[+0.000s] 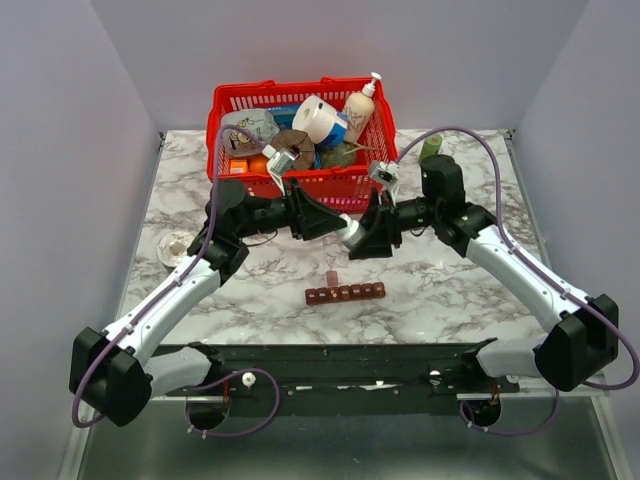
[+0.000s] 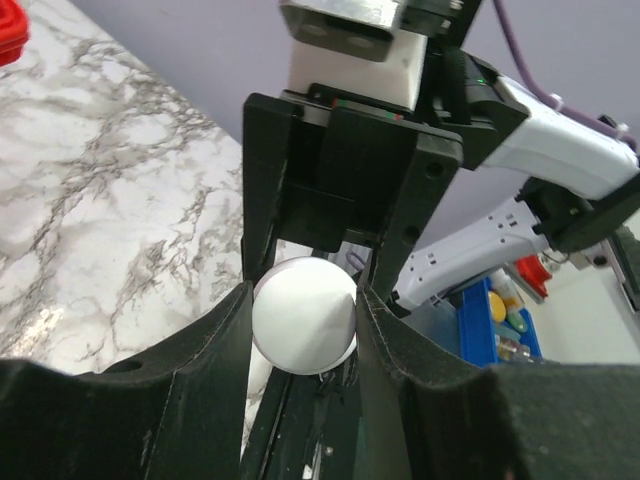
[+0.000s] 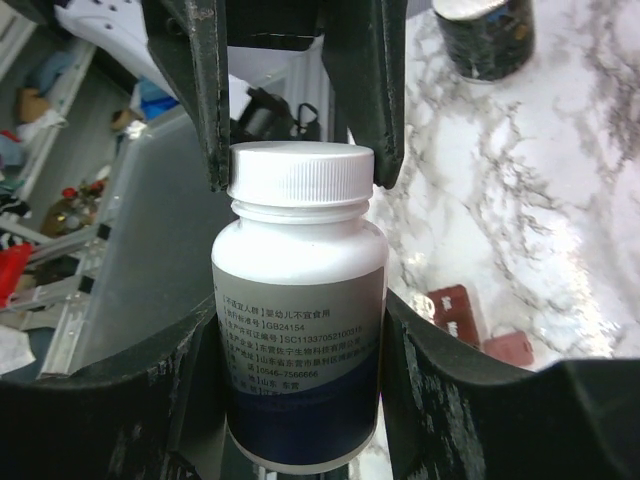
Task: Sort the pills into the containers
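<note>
A white pill bottle [image 3: 300, 330] with a blue-banded label hangs above the middle of the table, held between both arms. My right gripper [image 3: 300, 345] is shut on the bottle's body. My left gripper [image 2: 305, 318] is shut on its white screw cap [image 2: 305, 315], its fingertips [image 3: 215, 110] pinching the cap [image 3: 300, 175] from both sides. In the top view the bottle [image 1: 352, 233] lies sideways between the two grippers. The containers [image 1: 345, 293], a dark red strip of small compartments, lie on the marble just in front, one lid flipped open. A few small pills show in the open compartment.
A red mesh basket [image 1: 222, 108] full of household items stands at the back. A small round clear dish [image 1: 175, 247] sits at the left of the table. A dark round tub [image 3: 485, 35] appears in the right wrist view.
</note>
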